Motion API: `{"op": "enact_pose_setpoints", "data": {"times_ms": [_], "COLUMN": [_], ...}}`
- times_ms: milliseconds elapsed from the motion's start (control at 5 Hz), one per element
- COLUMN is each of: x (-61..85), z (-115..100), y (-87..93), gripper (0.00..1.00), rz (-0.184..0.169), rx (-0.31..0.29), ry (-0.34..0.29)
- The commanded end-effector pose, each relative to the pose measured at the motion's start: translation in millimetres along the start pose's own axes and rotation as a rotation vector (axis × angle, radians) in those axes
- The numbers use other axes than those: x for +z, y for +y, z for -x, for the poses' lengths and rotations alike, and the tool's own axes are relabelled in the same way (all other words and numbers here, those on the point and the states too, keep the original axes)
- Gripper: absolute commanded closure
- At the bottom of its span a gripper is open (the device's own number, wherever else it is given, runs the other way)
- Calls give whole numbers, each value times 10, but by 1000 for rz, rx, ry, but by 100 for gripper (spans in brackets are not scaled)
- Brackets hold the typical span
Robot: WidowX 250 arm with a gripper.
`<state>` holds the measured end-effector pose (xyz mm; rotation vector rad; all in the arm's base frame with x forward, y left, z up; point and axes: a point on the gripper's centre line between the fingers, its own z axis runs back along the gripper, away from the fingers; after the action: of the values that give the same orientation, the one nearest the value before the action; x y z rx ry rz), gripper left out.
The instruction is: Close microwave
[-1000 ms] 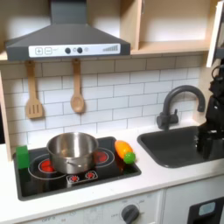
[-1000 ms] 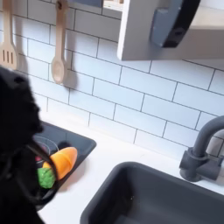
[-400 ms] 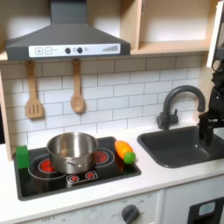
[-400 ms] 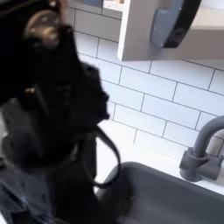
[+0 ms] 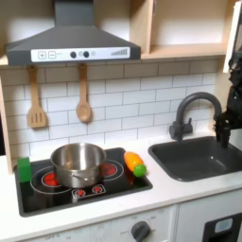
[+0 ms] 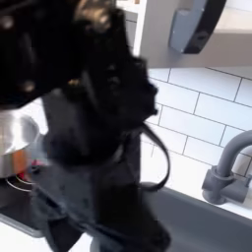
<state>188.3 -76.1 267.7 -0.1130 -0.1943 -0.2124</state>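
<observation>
Microwave (image 5: 185,25) sits in the upper right of the first exterior view. Its cavity is open to the camera, and the door (image 5: 233,26) shows as a thin white strip at the right edge of the frame. In the second exterior view the door is the white panel at the upper right, and its grey handle (image 6: 200,26) faces the camera. The door looks swung out, so the task is not yet done.

The change is in the arm (image 5: 233,95). A second ago it hung low at the right edge of the first exterior view, over the sink (image 5: 194,159). It has since moved sideways and now stands beside the faucet (image 5: 190,110), with its top nearing the underside of the microwave. In the second exterior view it has swept from the left edge to the middle of the frame. There its dark, blurred bulk covers much of the tiles and the tabletop, and its top is above the door's lower edge.

The claw is open. No contact with the door or handle is visible.

This looks like the approach step. The arm is moving towards the door, and it probably has to get outside the door before it can push it shut.
</observation>
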Motion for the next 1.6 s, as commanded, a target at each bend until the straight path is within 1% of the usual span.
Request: {"op": "enact_pose_setpoints", "data": {"times_ms": [0, 200, 600, 800, 1000, 1400], "x": [-7, 0, 27, 41, 66, 106], "z": [-112, -159, -378, -442, -494, -583], "y": [-111, -122, -112, -51, -53, 47], "gripper": [0, 0, 0, 0, 0, 0], "rz": [21, 26, 30, 26, 27, 16], "rx": [-57, -60, -53, -30, -30, 20], "ry": [-8, -13, -19, -22, -26, -30]}}
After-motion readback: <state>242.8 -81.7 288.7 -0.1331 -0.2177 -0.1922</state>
